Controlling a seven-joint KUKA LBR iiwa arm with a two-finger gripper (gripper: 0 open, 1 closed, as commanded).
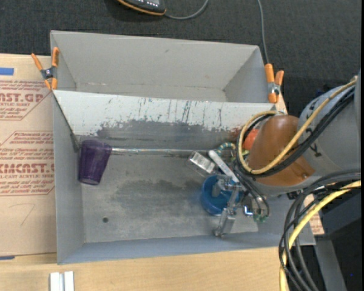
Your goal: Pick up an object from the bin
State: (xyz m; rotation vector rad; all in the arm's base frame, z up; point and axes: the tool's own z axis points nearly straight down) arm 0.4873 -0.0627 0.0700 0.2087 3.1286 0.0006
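Gripper (225,206), mine: low in the bin's near right corner, right over a blue round thing. Whether it is open or closed, and whether it has hold of anything, I cannot tell.

Contents, left to right:

1. Bin (151,59): grey metal, with a scuffed back wall. Most of the floor is bare.
2. Purple cup (88,161): lying on its side against the left wall, where the back wall meets the floor. Well apart from my tool.
3. Silver piece (199,160): small, right of the floor's middle, just up and left of the blue thing. I cannot tell whether it is loose or part of my tool.
4. Blue round thing (211,197): on the floor at the right, near the front wall, partly covered by my tool. Its exact kind is unclear.
5. Orange cover (279,150): on my wrist, above the bin's right wall.
6. Cables (327,223): yellow and black, looping round my arm at the far right.
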